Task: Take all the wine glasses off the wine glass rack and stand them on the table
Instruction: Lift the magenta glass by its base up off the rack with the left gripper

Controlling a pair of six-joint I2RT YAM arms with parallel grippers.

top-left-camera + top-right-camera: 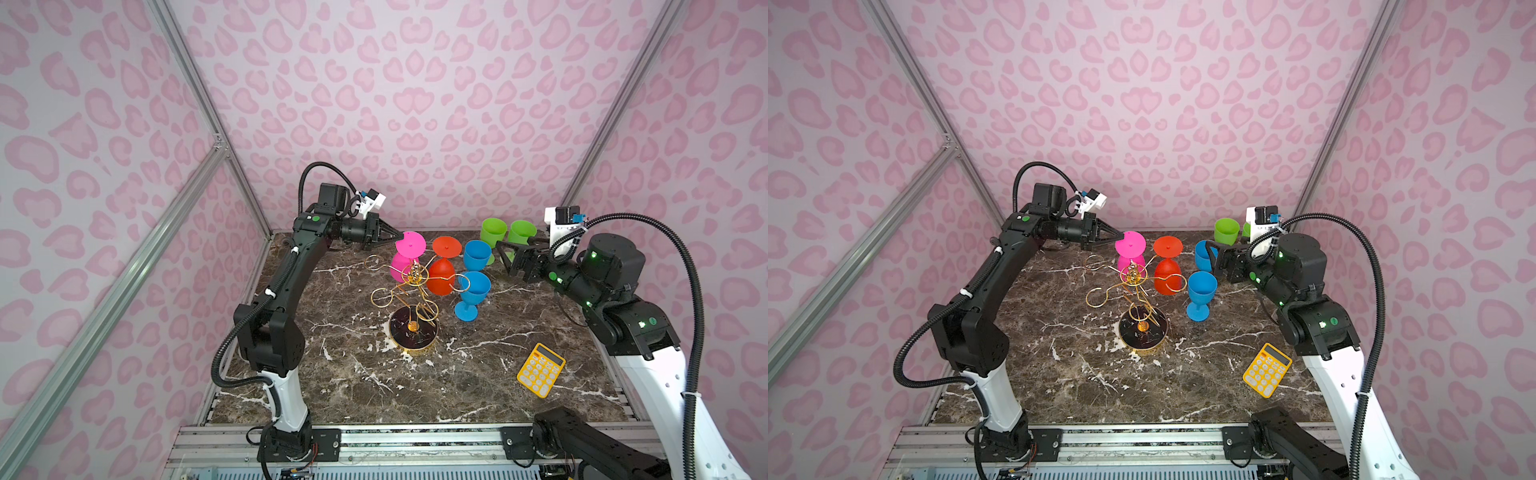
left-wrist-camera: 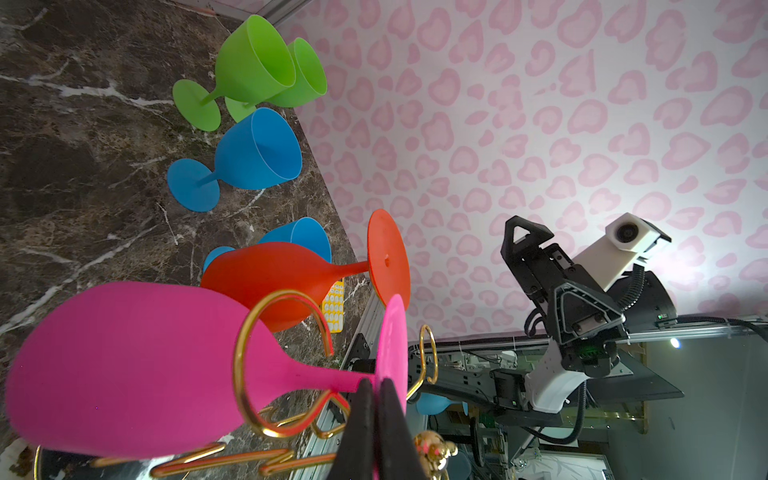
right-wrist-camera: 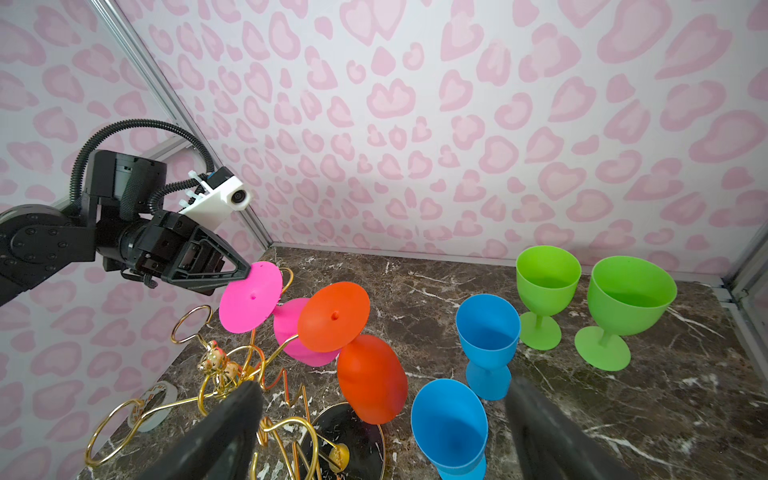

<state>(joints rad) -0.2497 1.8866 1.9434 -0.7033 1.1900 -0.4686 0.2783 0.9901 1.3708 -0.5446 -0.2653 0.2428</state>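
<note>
Pink wine glass (image 1: 398, 266) foot gripped by left claw (image 1: 397, 241), not yet lifted off wine glass rack (image 1: 405, 328); red wine glass (image 1: 440, 278) also hung; right claw (image 1: 505, 257) open, empty.

I count one pink plastic wine glass (image 1: 401, 266) and one orange-red plastic wine glass (image 1: 441, 276) at centre frame, two blue plastic goblets (image 1: 477, 254) (image 1: 475, 289) just right of them, and two green plastic goblets (image 1: 494, 232) (image 1: 522, 233) toward the upper right, six in all. I see one gold wire wine glass rack (image 1: 405, 328) and one yellow plastic calculator (image 1: 541, 369), lower right.
</note>
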